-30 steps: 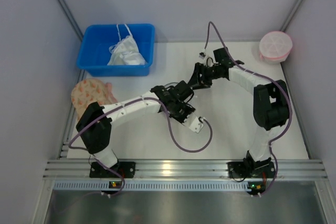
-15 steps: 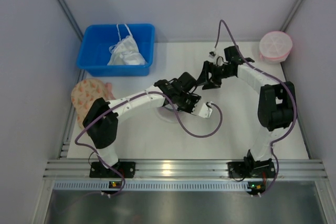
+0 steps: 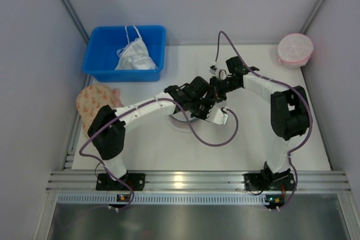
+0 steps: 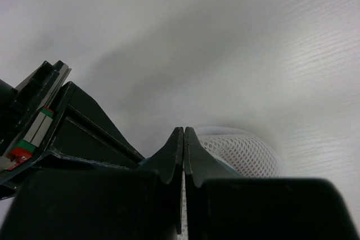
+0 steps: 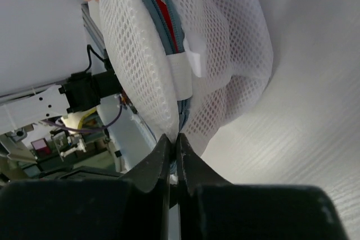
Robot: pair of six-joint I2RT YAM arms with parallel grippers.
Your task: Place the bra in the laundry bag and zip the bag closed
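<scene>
Between the table's side edges, one bag [image 5: 230,43] holds one bra [image 5: 173,26]; your right claw [image 5: 174,139] pinches it, left claw [image 4: 184,133] closed.

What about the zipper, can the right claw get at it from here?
Likely yes: the right claw is shut on the laundry bag at its mesh edge, and the zipper runs up right beside its tips with nothing between them.
</scene>
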